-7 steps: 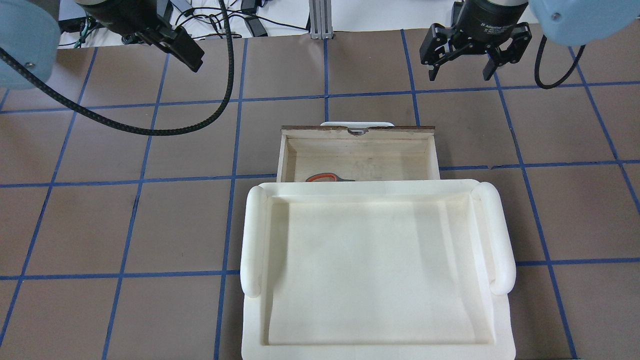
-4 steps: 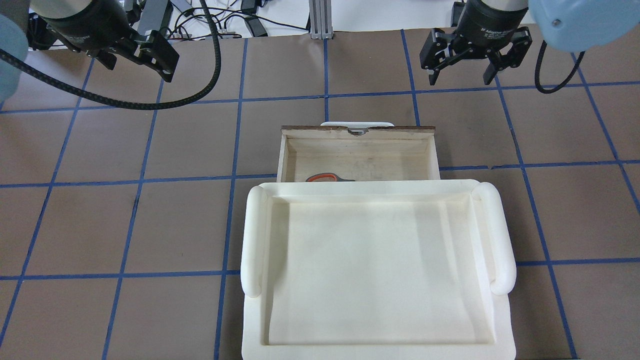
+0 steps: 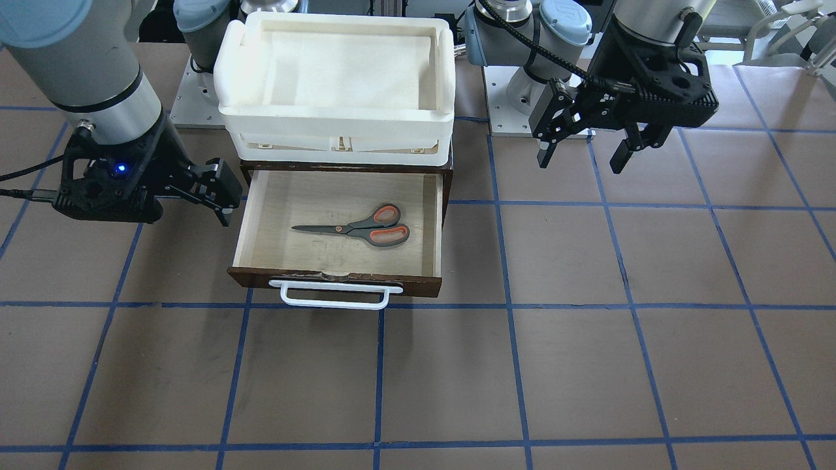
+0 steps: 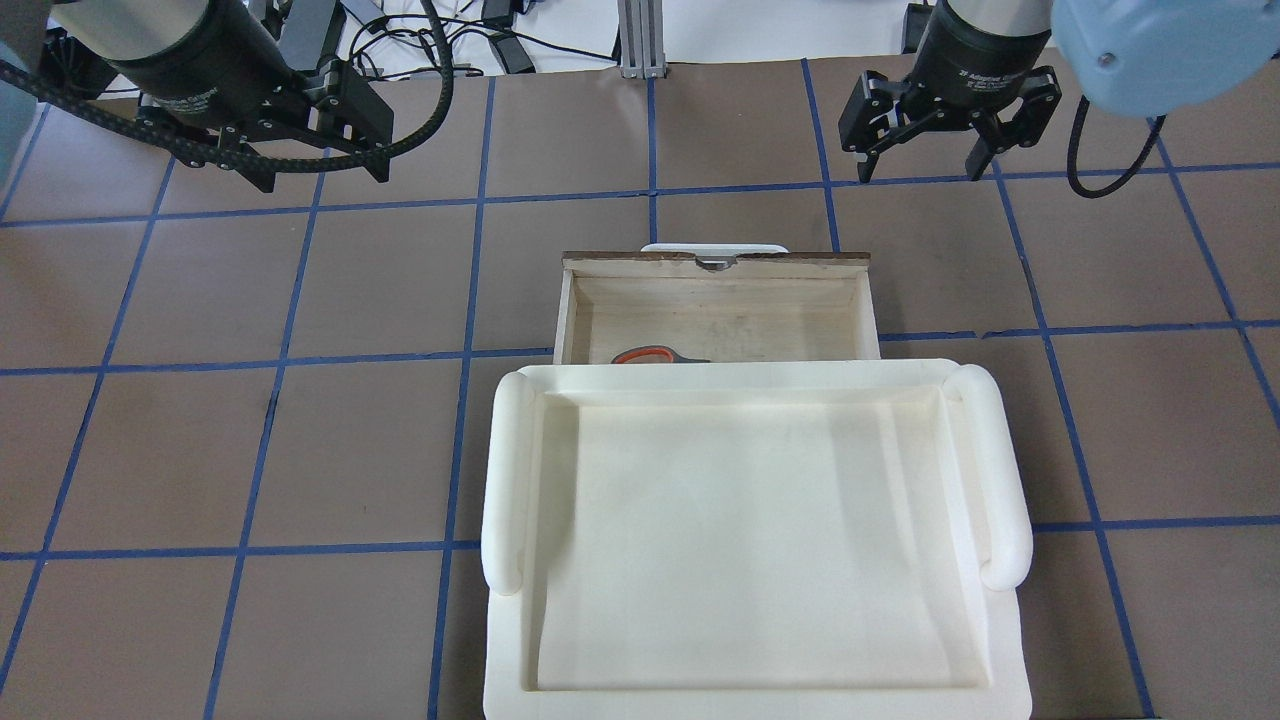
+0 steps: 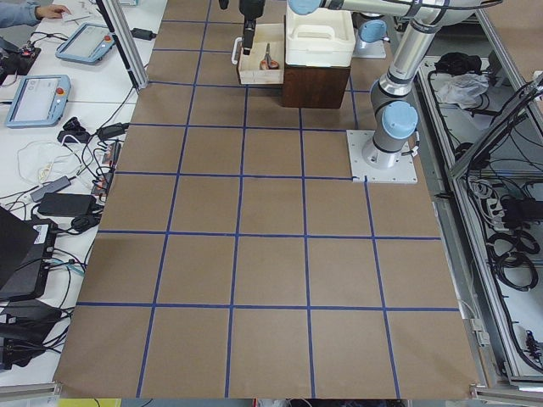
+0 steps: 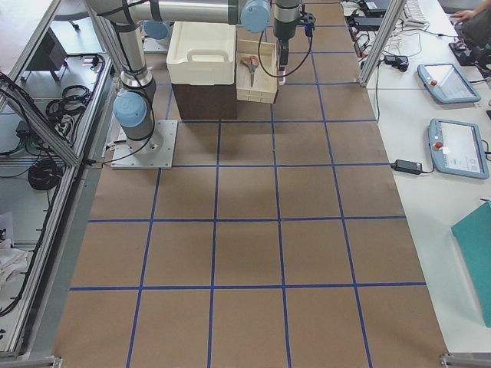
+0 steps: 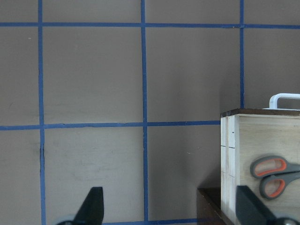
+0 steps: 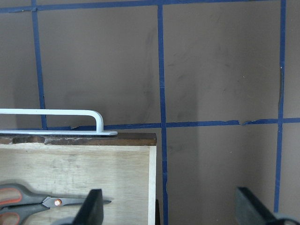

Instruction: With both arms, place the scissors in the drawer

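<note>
Orange-lined, dark grey scissors [image 3: 356,228] lie closed inside the drawer [image 3: 339,281].

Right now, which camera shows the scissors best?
The exterior front-facing view: the scissors lie whole and unobstructed in the open drawer. Overhead, the white foam tray hides all but a sliver of handle. Each wrist view crops them at its edge; the side views show them tiny.
</note>
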`<state>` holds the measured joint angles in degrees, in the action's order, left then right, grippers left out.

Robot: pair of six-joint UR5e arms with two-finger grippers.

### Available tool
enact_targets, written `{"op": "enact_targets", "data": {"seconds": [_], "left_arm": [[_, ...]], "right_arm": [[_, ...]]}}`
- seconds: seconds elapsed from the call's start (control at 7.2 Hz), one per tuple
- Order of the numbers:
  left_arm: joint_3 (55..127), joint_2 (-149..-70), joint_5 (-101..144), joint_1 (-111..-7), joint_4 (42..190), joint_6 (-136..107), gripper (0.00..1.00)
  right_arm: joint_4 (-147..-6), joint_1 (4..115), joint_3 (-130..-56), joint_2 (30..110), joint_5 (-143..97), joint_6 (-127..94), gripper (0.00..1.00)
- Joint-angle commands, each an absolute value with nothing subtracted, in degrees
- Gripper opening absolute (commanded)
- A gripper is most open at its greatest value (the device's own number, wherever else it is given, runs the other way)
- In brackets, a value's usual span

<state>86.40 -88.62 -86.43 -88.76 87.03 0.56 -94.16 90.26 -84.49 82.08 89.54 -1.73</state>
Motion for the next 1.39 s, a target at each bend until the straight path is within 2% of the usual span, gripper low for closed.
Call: {"op": "enact_targets", "data": {"seconds": [0.0, 0.42, 1.25], "left_arm": [[86.66, -88.59, -87.71, -88.77, 88.67, -0.35, 1.00], [86.66, -88.59, -88.59, -88.86, 89.03, 0.26, 1.00], [87.28, -88.59, -88.51, -89.30, 89.03, -0.18, 1.00]], "right_arm": [[-94.05, 90.26, -84.64, 82.18, 89.56, -2.10, 1.00], [-89.93, 90.26, -84.55, 85.60, 92.20, -2.11, 1.00], [-89.91, 90.44, -84.55, 85.61, 90.53, -2.11, 1.00]]}}
